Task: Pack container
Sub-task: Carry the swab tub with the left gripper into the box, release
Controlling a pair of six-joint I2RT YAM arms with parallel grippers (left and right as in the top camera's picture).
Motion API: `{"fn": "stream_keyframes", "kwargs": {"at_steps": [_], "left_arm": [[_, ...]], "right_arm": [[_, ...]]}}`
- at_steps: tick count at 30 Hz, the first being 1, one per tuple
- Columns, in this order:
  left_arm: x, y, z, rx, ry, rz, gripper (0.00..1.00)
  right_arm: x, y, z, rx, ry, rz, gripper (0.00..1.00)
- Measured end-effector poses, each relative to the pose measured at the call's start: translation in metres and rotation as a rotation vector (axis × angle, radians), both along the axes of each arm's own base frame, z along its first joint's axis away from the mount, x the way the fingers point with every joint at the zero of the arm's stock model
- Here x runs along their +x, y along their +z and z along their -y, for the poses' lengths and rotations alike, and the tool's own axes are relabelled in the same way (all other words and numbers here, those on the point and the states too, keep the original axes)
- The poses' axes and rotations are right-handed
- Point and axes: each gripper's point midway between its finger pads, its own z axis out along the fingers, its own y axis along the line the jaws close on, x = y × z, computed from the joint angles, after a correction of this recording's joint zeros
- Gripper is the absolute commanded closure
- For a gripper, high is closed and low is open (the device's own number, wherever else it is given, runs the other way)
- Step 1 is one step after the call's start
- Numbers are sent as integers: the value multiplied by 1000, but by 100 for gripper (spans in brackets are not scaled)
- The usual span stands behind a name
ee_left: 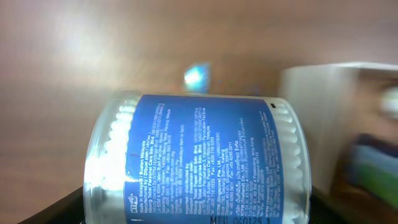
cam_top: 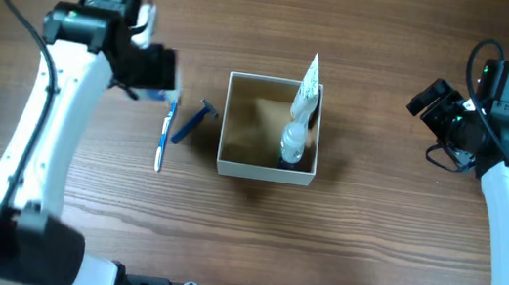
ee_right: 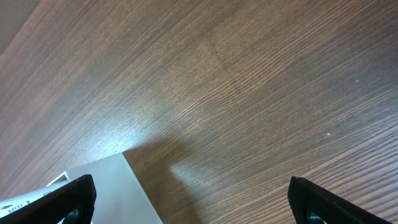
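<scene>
**Left gripper holds a tub near the box**

The left gripper [cam_top: 158, 86] is pinching a round, clear tub of cotton buds [ee_left: 199, 155]. The tub has a blue label with tiny white writing. It lies on its side between the fingers, and the white buds show at both ends. The tub is up off the table [cam_top: 347, 263].

The container [cam_top: 228, 164] sits between the two grippers, a bit nearer the left one. From the left wrist camera, its white wall [ee_left: 317, 112] is just past the tub, off to one side.

A white and blue toothbrush [cam_top: 165, 136] lies on the table just beside the left gripper. A blue razor [cam_top: 193, 123] lies between the toothbrush and the container, close to its wall.

Inside the container, on the side toward the right gripper [cam_top: 426, 98], a tube [cam_top: 308, 86] leans with its end poking up over the wall. A small bottle [cam_top: 291, 145] is next to the tube.

The right gripper has its fingers [ee_right: 68, 198] spread wide apart with nothing between them. It is well apart from the container. Its wrist camera sees one white corner of the container [ee_right: 109, 183] near one finger.
</scene>
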Motion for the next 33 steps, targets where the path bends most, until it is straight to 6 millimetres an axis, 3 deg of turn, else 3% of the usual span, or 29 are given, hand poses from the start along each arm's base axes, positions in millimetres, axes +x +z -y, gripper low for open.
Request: {"fn": "stream_keyframes", "kwargs": {"at_steps": [3, 5, 8, 11, 14, 20, 23, 26, 33], "left_arm": [[4, 29, 47, -41, -96, 110, 14], [2, 38, 79, -71, -154, 152, 13], [-5, 40, 121, -113, -221, 174, 13], [-10, 36, 148, -139, -242, 169, 13], [-9, 21, 162, -138, -230, 133, 15], [-4, -41, 175, -97, -162, -19, 16], [-3, -62, 177, -79, -142, -69, 16], [-3, -74, 177, -68, -130, -95, 11], [3, -73, 169, -24, -99, -64, 8]], "right_arm": [[0, 0, 0, 0, 0, 0, 0], [0, 0, 0, 0, 0, 0, 0], [0, 0, 0, 0, 0, 0, 0], [0, 0, 0, 0, 0, 0, 0], [0, 0, 0, 0, 0, 0, 0], [0, 0, 0, 0, 0, 0, 0], [0, 0, 0, 0, 0, 0, 0], [0, 0, 0, 0, 0, 0, 0], [0, 0, 0, 0, 0, 0, 0]]}}
